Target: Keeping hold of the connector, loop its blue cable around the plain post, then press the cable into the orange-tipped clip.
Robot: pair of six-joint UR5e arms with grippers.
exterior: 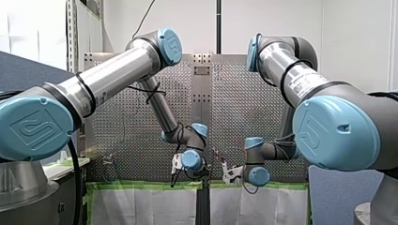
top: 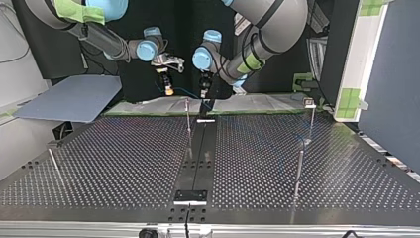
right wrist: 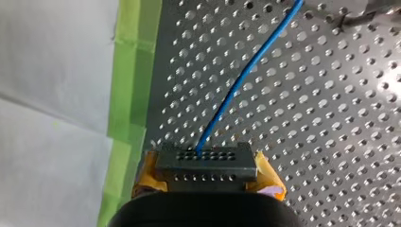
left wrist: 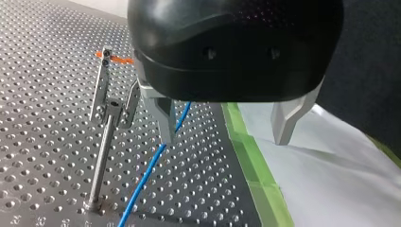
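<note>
Right gripper: My right gripper (right wrist: 206, 178) pinches the dark grey hole-pierced block connector (right wrist: 206, 163) by its two ends, with a yellow pad (right wrist: 270, 176) pressed on each side and the fingers closed to the block's width.
Cable: The thin blue cable (right wrist: 236, 90) leaves the connector's face ahead of those fingers. It runs free across the perforated metal table (right wrist: 331, 118).
Left gripper: My left gripper (left wrist: 224, 139), black with bare metal fingers (left wrist: 163, 118), is spread wide and grips nothing. The cable slants past one fingertip, just beside it. Whether they touch cannot be told.
Clip: The orange-tipped metal clip (left wrist: 101, 85), on its slim rod, stands just outside that same finger. No cable sits in it.
Edge: A green tape strip (left wrist: 250, 156) runs beneath the gap between the fingers.
Post: A plain thin metal post (top: 299, 168) stands well apart from both grippers. No loop shows around it.
Step in hand: Judged to be the start, with the cable being taken up for routing and both the loop and the clip yet to come.
Doing it well: Hold the connector pinch firm and level. Leave slack ahead of the fingers so that the cable bends round the post rather than tugging the block askew.
Arm pose: In the front view both elbows ride high. The forearms slope down, and the wrists fold inward, low over the taped edge and close to each other.
</note>
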